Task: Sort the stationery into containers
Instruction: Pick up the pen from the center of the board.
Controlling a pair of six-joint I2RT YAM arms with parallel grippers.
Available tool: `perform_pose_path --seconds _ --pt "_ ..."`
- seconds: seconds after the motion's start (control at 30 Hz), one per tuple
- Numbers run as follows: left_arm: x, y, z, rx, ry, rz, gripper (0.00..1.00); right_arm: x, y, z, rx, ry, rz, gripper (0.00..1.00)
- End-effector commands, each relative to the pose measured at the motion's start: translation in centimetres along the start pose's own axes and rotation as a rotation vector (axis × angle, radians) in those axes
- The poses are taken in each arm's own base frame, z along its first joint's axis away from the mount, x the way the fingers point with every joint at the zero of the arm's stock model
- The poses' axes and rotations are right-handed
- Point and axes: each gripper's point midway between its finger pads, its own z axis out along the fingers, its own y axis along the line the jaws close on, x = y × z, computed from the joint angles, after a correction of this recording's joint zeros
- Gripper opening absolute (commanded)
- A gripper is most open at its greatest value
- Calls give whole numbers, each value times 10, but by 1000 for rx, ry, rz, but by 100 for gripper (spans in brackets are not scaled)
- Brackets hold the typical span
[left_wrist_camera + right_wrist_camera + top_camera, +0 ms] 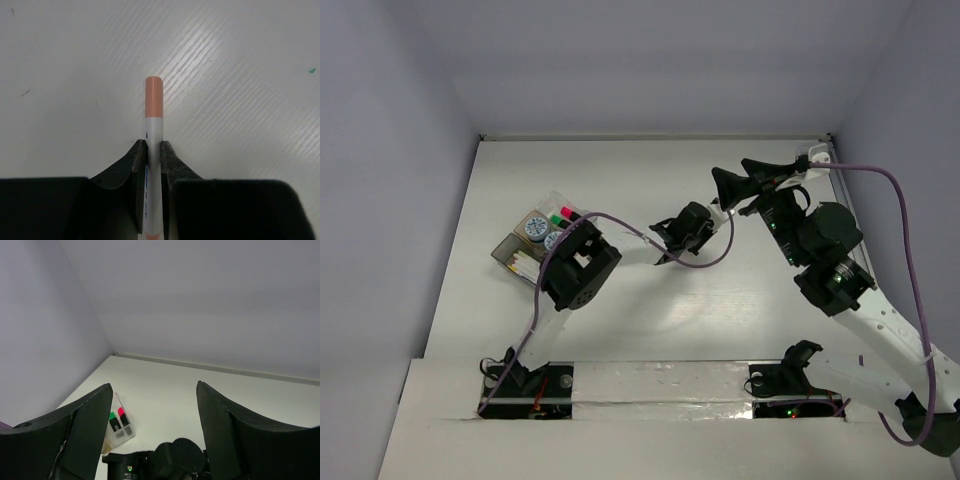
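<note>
My left gripper (153,146) is shut on a thin white pen (153,131) with an orange cap, held just above bare table; the cap points away from the wrist. In the top view this gripper (668,248) is mid-table, right of the containers (516,250). The clear tray (556,203) holds a green-capped and a pink-capped marker (566,214), the tan tray holds blue-white discs (535,228), and the grey tray holds white pens (523,263). My right gripper (740,178) is open, empty and raised at the back right. Its view (154,387) shows the two markers (122,416).
A small green speck (312,70) lies on the table to the right of the held pen. The left arm's black wrist (170,460) sits at the bottom of the right gripper's view. Purple cables (905,230) loop over the right arm. Walls close off the back and both sides.
</note>
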Motion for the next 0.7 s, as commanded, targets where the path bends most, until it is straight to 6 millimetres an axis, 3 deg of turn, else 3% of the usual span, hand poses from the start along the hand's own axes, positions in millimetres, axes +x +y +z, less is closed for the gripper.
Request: perform_pose_path --seconds 0.0,0.1,0.23,0.27,0.33,0.4,0.43,0.47,0.5,0.53,0.57,0.63,0.67 --pt "48 6 -9 -84 151 11 0 -39 4 -7 -9 -95 13 74" --pt "33 9 -19 -105 88 -53 0 -39 4 -7 -12 -93 17 74" --pt "-13 21 -51 -161 -60 -167 0 -42 6 -10 -24 -97 19 74" --pt "-34 26 -73 -173 -145 -203 0 -43 6 -10 -24 -97 18 74" --pt "-48 48 -96 -213 -223 -299 0 -44 7 -11 -26 -98 20 74" --pt "-58 66 -130 -251 -318 -423 0 -43 8 -11 -34 -92 21 74" --pt "-73 87 -156 -284 -400 -487 0 -44 10 -11 -45 -92 22 74" --pt "-51 92 -162 -300 -389 -575 0 -41 11 -10 -48 -83 24 74" --pt "-44 107 -175 -347 -415 -635 0 -40 13 -9 -55 -77 27 74" --pt "-51 131 -205 -394 -499 -709 0 -40 15 -8 -67 -74 26 74" --pt "-18 136 -210 -433 -471 -758 0 -38 16 -7 -71 -62 25 74" --pt "5 156 -235 -517 -520 -881 0 -34 19 -5 -82 -46 27 74" --pt "27 166 -256 -574 -539 -923 0 -34 20 -4 -89 -43 26 74"
